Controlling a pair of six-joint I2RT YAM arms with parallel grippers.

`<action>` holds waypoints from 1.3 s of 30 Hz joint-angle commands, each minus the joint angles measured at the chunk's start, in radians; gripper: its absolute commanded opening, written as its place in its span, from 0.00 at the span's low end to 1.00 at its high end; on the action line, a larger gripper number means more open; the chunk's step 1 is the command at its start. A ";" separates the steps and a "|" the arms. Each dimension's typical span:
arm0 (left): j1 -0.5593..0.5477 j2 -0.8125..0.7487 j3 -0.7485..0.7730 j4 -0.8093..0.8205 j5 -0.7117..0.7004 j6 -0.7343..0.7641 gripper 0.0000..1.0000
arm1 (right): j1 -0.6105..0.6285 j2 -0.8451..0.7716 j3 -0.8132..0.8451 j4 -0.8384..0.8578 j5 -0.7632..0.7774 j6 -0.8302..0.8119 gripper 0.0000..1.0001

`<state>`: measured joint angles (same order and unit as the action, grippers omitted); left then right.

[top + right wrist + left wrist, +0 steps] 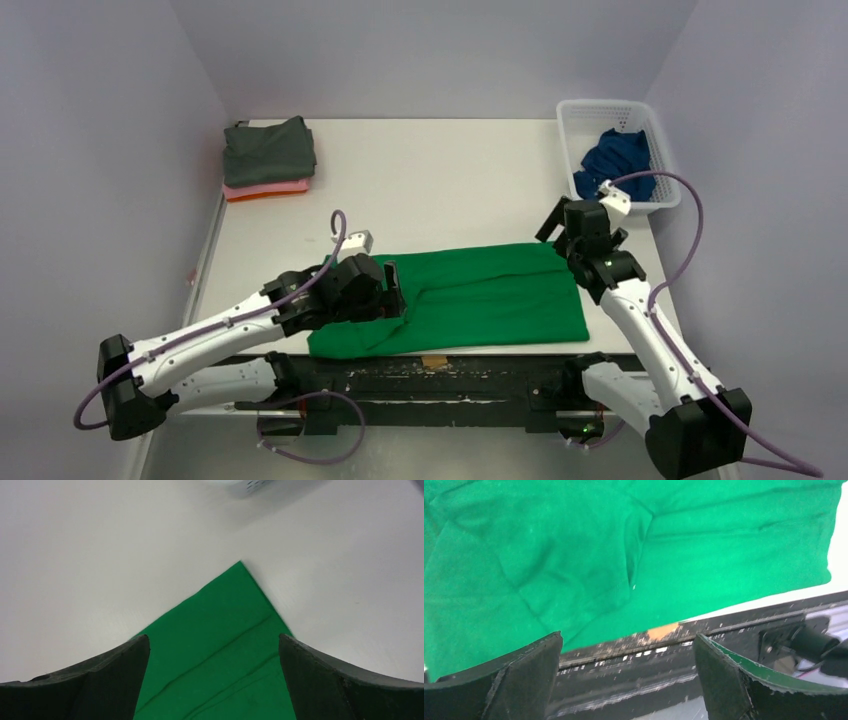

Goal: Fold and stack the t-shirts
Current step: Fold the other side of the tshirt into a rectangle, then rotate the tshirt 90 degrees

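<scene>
A bright green t-shirt lies partly folded as a wide band along the table's near edge; it fills the left wrist view and shows as a corner in the right wrist view. My left gripper is open and empty over the shirt's left end. My right gripper is open and empty above the shirt's far right corner. A folded stack sits at the far left: a dark grey tee on a pink one and an orange one. A royal blue tee lies in the basket.
The white lattice basket stands at the far right corner. The table's dark front rail with a patch of orange tape runs just below the green shirt. Grey walls close in the left, back and right sides.
</scene>
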<state>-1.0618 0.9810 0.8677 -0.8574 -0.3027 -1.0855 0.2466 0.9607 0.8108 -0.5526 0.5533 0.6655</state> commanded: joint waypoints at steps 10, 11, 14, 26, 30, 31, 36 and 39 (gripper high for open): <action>0.368 0.403 -0.213 0.713 0.298 -0.046 1.00 | 0.031 0.254 -0.174 0.404 -0.634 -0.068 0.99; 0.377 0.449 -0.199 0.729 0.298 -0.050 1.00 | 0.031 0.273 -0.179 0.416 -0.628 -0.069 0.99; 0.437 0.591 -0.124 0.741 0.332 -0.036 1.00 | 0.031 0.336 -0.176 0.457 -0.586 -0.073 0.99; 0.689 1.132 0.666 0.390 0.492 0.157 1.00 | 0.031 0.488 -0.020 0.389 -0.531 -0.093 0.99; 0.734 1.358 1.009 0.268 0.568 0.219 1.00 | 0.030 0.485 -0.027 0.372 -0.491 -0.089 0.99; 0.742 1.405 1.106 0.252 0.609 0.226 1.00 | 0.031 0.490 -0.028 0.372 -0.488 -0.095 0.99; 0.774 1.585 1.382 0.232 0.770 0.250 1.00 | 0.032 0.553 -0.010 0.321 -0.449 -0.117 0.98; 0.800 1.621 1.399 0.337 0.809 0.218 1.00 | 0.042 0.559 -0.045 0.325 -0.542 -0.100 0.96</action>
<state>-0.2939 2.5309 2.2185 -0.5705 0.4206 -0.8936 0.2752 1.5051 0.7673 -0.1967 0.0605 0.5720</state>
